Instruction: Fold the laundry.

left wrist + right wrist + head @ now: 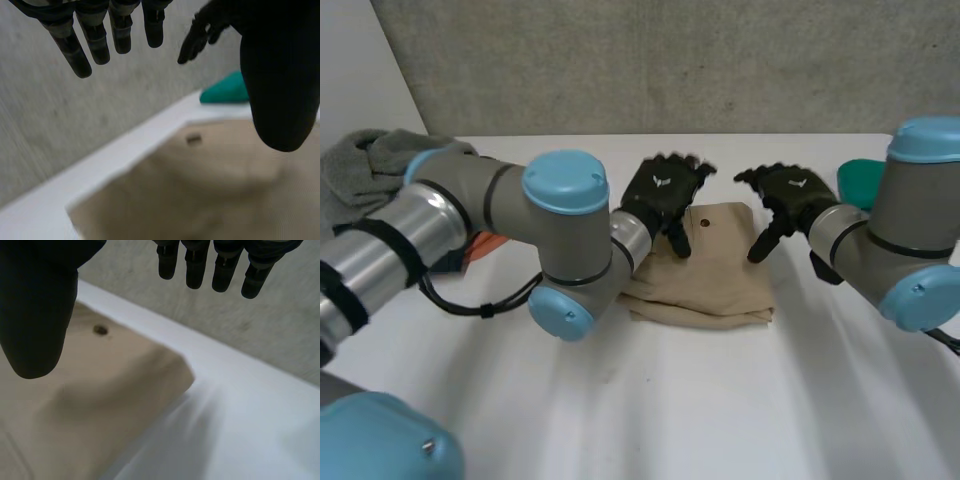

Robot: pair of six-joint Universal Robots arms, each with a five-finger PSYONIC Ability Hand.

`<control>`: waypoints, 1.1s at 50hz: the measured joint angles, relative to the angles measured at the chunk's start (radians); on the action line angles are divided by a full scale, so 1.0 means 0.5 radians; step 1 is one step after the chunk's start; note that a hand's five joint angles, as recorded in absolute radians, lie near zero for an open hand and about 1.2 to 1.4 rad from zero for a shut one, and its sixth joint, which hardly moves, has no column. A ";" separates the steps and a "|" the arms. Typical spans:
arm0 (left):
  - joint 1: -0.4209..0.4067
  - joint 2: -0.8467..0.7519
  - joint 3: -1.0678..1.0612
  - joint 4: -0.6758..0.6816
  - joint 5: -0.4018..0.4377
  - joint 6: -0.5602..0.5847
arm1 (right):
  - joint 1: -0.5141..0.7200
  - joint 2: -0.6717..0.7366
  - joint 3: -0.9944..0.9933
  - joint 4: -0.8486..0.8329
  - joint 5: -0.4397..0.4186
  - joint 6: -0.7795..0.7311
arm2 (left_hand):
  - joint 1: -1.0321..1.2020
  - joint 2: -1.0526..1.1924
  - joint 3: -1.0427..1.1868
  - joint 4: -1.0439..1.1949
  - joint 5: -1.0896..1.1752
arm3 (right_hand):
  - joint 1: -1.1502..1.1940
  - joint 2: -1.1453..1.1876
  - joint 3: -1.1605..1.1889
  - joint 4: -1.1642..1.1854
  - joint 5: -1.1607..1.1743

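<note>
Folded beige fabric garment (710, 275) lies flat near the far edge of the white table (670, 400). Left hand (663, 190) and right hand (790, 195) are poised over its far corners, fingers extended, thumbs apart, holding nothing. Teal cloth (860, 180) lies toward the far right corner.

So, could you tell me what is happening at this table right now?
A two-armed robot is working on laundry at the white table. A beige fabric garment lies in the middle, folded into a rough rectangle. The left hand and the right hand are both above its far edge, fingers relaxed and open, gripping nothing. A crumpled grey cloth lies at the table's far left and a green cloth at its far right.
</note>
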 measured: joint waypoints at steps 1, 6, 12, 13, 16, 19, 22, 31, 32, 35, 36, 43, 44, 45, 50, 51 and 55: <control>0.005 -0.036 0.025 -0.045 -0.017 0.004 | 0.001 0.046 -0.030 0.024 -0.013 0.004 | 0.000 0.000 0.000 0.000 0.000 | 0.000 0.000 0.000 0.000 0.000; 0.041 -0.121 0.063 -0.219 -0.122 0.030 | 0.004 0.259 -0.153 0.137 -0.039 0.011 | 0.000 0.000 0.000 0.000 0.000 | 0.000 0.000 0.000 0.000 0.000; 0.084 -0.118 0.013 -0.381 -0.234 0.147 | 0.012 0.396 -0.227 0.205 -0.015 -0.020 | 0.000 0.000 0.000 0.000 0.000 | 0.000 0.000 0.000 0.000 0.000; 0.086 -0.116 0.007 -0.394 -0.240 0.164 | 0.013 0.400 -0.230 0.208 -0.011 -0.026 | 0.000 0.000 0.000 0.000 0.000 | 0.000 0.000 0.000 0.000 0.000; 0.090 -0.102 -0.023 -0.454 -0.259 0.251 | 0.020 0.378 -0.236 0.213 0.017 -0.073 | 0.000 0.000 0.000 0.000 0.000 | 0.000 0.000 0.000 0.000 0.000; 0.082 -0.077 -0.043 -0.480 -0.257 0.295 | 0.025 0.298 -0.220 0.206 0.040 -0.144 | 0.000 0.000 0.000 0.000 0.000 | 0.000 0.000 0.000 0.000 -0.006; 0.074 0.000 -0.058 -0.489 -0.245 0.314 | 0.032 0.178 -0.169 0.186 0.068 -0.251 | 0.000 0.000 0.000 0.000 0.000 | 0.000 0.000 0.000 0.000 -0.006; 0.072 0.372 -0.090 -0.464 -0.098 0.296 | 0.149 -0.184 0.297 -0.126 0.298 -0.584 | 0.000 0.000 0.000 0.000 0.000 | 0.000 0.000 0.000 0.000 -0.006; 0.073 0.400 -0.091 -0.461 -0.070 0.292 | 0.173 -0.216 0.363 -0.173 0.321 -0.601 | 0.000 0.000 0.000 0.000 0.000 | 0.000 0.000 0.000 0.000 -0.006; 0.081 0.519 -0.092 -0.454 0.093 0.256 | 0.261 -0.321 0.622 -0.355 0.393 -0.643 | 0.000 0.000 0.000 0.000 0.000 | 0.000 0.000 0.000 0.000 -0.006; 0.085 0.550 -0.092 -0.453 0.159 0.239 | 0.289 -0.349 0.710 -0.417 0.411 -0.648 | 0.000 0.000 0.000 0.000 0.000 | 0.000 0.000 0.000 0.000 -0.006; 0.126 0.671 -0.107 -0.478 0.689 0.090 | 0.458 -0.388 1.159 -0.835 0.446 -0.627 | 0.000 0.000 0.000 0.000 0.000 | 0.000 0.000 0.000 0.000 -0.006; 0.130 0.677 -0.111 -0.482 0.734 0.076 | 0.470 -0.383 1.184 -0.873 0.446 -0.622 | 0.000 0.000 0.000 0.000 0.000 | 0.000 0.000 0.000 0.000 -0.006; 0.135 0.686 -0.123 -0.488 0.811 0.054 | 0.490 -0.362 1.217 -0.944 0.447 -0.614 | 0.000 0.000 0.000 0.000 0.000 | 0.000 0.000 0.000 0.000 -0.006; 0.142 0.698 -0.191 -0.501 0.980 0.008 | 0.533 -0.199 1.221 -1.193 0.450 -0.594 | 0.000 0.000 0.000 0.000 0.000 | 0.000 0.000 0.000 0.000 -0.006; 0.142 0.698 -0.196 -0.501 0.986 0.007 | 0.534 -0.188 1.216 -1.204 0.451 -0.594 | 0.000 0.000 0.000 0.000 0.000 | 0.000 0.000 0.000 0.000 -0.006; 0.139 0.697 -0.243 -0.499 1.006 0.004 | 0.539 -0.036 1.097 -1.315 0.467 -0.603 | 0.000 0.000 0.000 0.000 0.000 | 0.000 0.000 0.000 0.000 -0.006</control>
